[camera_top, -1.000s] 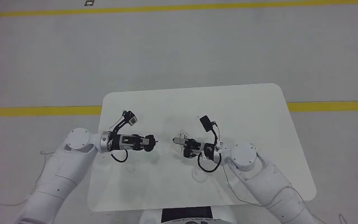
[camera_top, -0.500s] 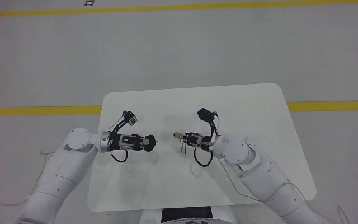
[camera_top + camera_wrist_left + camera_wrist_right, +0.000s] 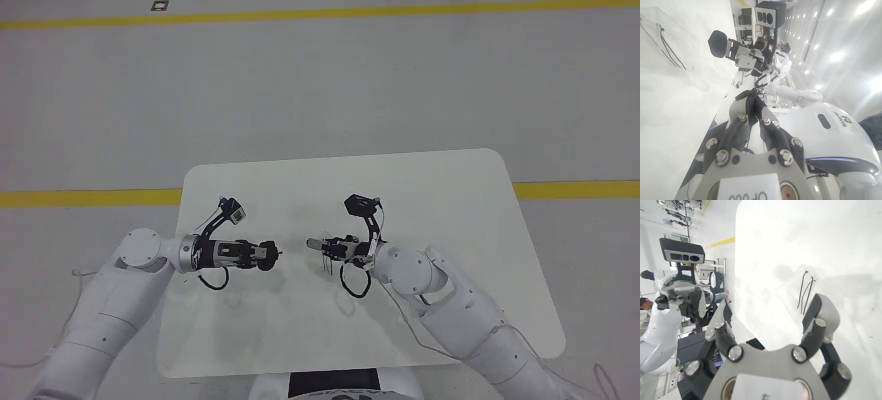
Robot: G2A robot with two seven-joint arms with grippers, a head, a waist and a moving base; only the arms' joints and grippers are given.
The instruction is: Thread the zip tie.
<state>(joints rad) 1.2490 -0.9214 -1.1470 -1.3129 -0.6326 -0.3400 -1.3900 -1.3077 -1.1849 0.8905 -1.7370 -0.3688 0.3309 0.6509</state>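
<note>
1. The zip ties (image 3: 806, 292) are thin black strips, each with a small square head at one end. You can count about three, lying nearly parallel and partly crossing.
2. They lie loose inside a flat clear tray (image 3: 789, 294) on the white table (image 3: 450, 190), close to the table's middle. Nothing is gripping them.
3. From above, the zip ties (image 3: 326, 264) sit just at 5 o'clock of your right pincer (image 3: 313, 243).
4. Your right pincer (image 3: 770, 308) is released. Its ribbed black pads (image 3: 813, 309) are spread wide, and the tray lies just beyond them. There is nothing between the pads.
5. Your left pincer (image 3: 753, 94) is clenched, with its black tips pressed together. You cannot tell whether anything is caught between them.
6. From above, the left pincer (image 3: 276, 253) lies at 9 o'clock of the right one, over the table. The two point tip to tip with a small gap between them.
7. From the left wrist view, the zip ties (image 3: 671, 55) in the tray lie well apart from the left pincer's tips.
</note>
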